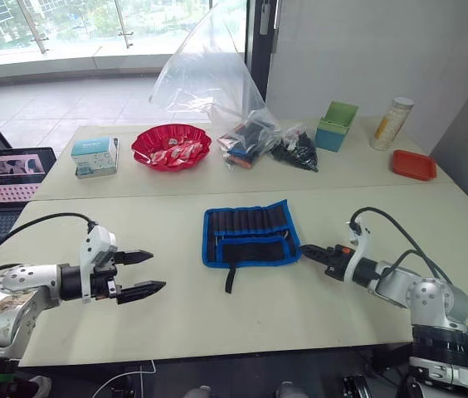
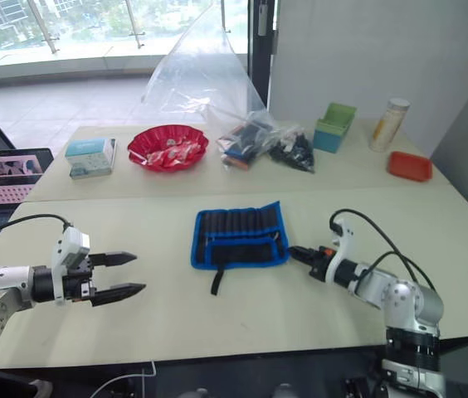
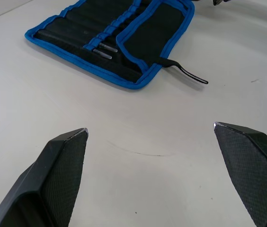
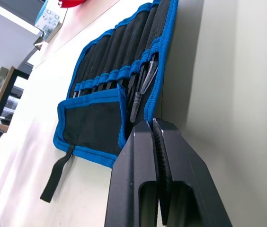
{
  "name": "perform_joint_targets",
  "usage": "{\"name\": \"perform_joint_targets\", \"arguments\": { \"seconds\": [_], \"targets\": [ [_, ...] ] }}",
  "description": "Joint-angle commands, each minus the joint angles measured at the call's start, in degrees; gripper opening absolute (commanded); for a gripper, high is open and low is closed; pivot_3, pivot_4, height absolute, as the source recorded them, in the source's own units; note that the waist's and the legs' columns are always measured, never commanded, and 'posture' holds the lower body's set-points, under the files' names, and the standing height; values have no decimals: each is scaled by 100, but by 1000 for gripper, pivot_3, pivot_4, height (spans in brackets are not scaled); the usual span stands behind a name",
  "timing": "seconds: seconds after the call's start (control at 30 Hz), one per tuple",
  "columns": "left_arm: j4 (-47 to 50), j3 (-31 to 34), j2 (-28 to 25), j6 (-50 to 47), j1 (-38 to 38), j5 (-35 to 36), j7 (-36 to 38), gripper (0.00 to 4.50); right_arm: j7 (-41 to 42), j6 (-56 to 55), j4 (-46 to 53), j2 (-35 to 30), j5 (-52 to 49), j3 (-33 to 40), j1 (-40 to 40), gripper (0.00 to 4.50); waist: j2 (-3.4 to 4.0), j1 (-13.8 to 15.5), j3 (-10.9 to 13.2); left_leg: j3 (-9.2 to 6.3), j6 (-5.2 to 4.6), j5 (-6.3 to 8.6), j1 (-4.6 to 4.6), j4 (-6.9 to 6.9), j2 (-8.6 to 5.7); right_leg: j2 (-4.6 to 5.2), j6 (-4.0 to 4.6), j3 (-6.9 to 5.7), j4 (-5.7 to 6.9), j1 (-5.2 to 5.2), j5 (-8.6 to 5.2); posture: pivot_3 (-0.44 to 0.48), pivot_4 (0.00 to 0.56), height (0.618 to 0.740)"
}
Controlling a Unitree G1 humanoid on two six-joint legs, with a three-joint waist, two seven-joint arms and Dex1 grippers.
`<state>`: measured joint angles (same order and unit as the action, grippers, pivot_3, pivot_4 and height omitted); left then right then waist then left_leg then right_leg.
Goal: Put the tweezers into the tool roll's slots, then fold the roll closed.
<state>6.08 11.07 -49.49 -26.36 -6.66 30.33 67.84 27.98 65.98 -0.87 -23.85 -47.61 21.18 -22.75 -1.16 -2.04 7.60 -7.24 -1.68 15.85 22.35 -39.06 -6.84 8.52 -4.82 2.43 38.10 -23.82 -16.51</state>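
While the right gripper (image 1: 307, 249) has its 2 black fingers pressed together on the blue trim, its tip sits at the right edge of the tool roll (image 1: 251, 235), low over the table (image 1: 176, 319). The left gripper (image 1: 144, 273) hangs well to the left of the roll with its jaws spread wide and empty.

The roll lies open and flat, blue trim all round, its strap (image 1: 230, 279) trailing off the near edge toward the robot. From the right wrist camera I can make out the tweezers (image 4: 138, 92) standing in the slots (image 4: 119, 71) at the roll's right end, their ends poking past the pocket hem; how many are seated I cannot tell.

To my eye the loading looks done or nearly so, and folding is the step in hand. I would have the right fingers keep hold of the trim at that right edge and carry it over toward the left, while the left gripper pins the far edge so the fabric does not skate.

Behind the roll, well apart, are a red bowl (image 1: 171, 147), a small box (image 1: 95, 157), a clear plastic bag (image 1: 217, 83), a green bin (image 1: 336, 125), a bottle (image 1: 391, 123) and a red tray (image 1: 413, 164). None blocks the fold; only the loose strap might get trapped.
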Motion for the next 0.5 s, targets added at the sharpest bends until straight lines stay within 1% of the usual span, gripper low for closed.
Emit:
{"name": "perform_joint_targets", "arguments": {
  "seconds": [0.03,0.17,0.3,0.37,0.5],
  "targets": [
    [30,-6,-6,79,-158,1,16,4500,49,67,136,-209,-245,305,-18,76,0,3,0,0,0,0,1,0,0,0,0,-1,0,0,0,0,150,740],
    [-59,-136,42,149,-232,-55,20,4500,287,16,366,-558,-267,248,9,76,0,12,0,0,0,0,2,-1,-2,2,0,0,0,-1,0,0,150,740],
    [-85,-210,90,127,-262,-79,43,4500,260,244,564,-582,-459,131,-233,76,0,-27,0,2,0,0,3,0,0,1,0,0,1,-3,0,0,150,740],
    [-74,-258,100,124,-259,-98,51,4500,241,370,763,-526,-511,-94,-353,76,0,-57,0,7,0,0,3,1,2,1,0,4,2,-6,0,0,150,740],
    [-76,-315,115,128,-246,-123,46,4500,140,305,1100,-360,-183,-909,-421,76,0,-57,0,13,0,0,4,5,11,-2,1,4,6,-16,1,0,150,740]
  ]
}}
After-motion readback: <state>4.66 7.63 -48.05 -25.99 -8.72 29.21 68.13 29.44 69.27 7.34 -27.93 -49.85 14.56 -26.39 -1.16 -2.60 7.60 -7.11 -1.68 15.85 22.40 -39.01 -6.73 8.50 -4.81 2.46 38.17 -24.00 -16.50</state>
